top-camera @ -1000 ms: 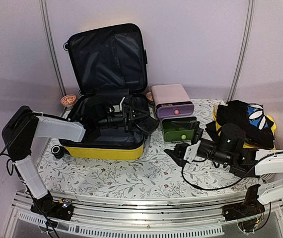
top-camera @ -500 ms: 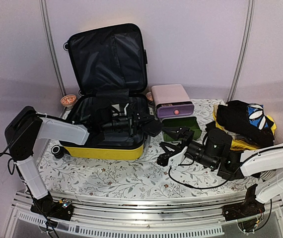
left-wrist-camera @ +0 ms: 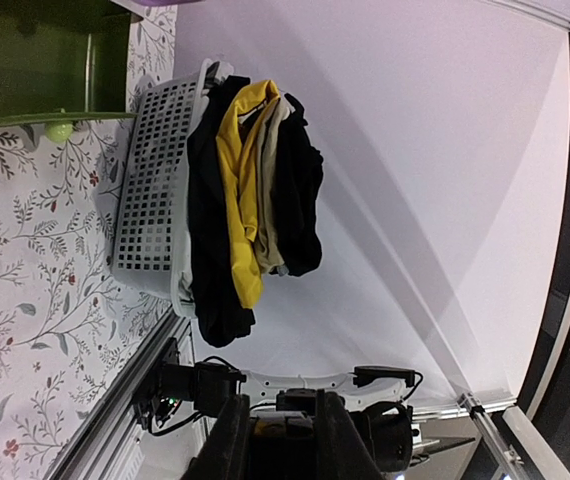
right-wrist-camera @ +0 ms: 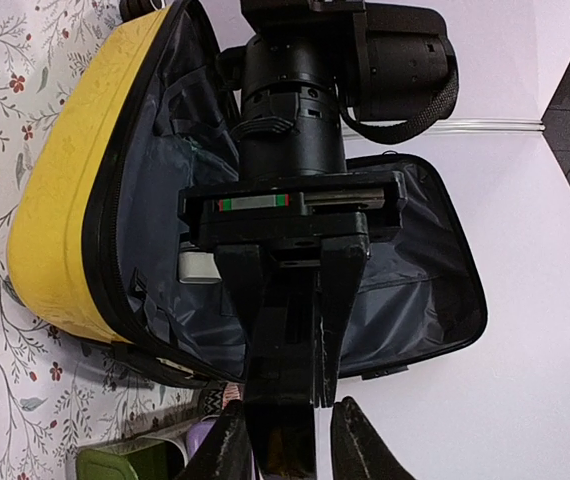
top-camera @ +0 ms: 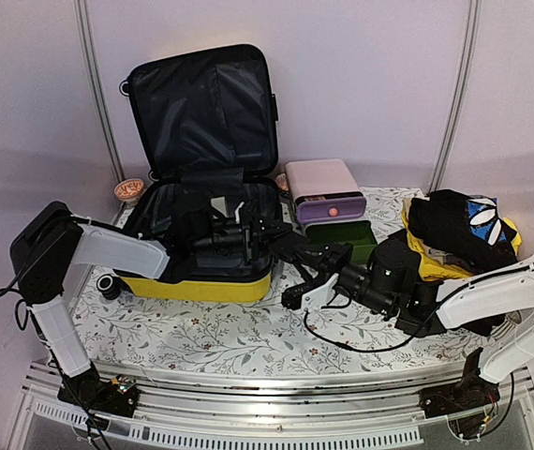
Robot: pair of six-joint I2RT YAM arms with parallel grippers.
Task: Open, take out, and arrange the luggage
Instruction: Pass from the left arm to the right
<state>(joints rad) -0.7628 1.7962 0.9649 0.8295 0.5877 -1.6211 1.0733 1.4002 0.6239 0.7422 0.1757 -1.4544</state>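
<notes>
Handover just off the luggage's right rim, shell lying open on the table, lid upright. Left gripper pinches a black item; right gripper brackets its free end, and I can't tell if it's clamped. If left lets go early, it drops.

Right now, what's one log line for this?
luggage: open, lid up | left pincer: shut on black item | right pincer: flanking same item, grip unclear | step: handover
</notes>
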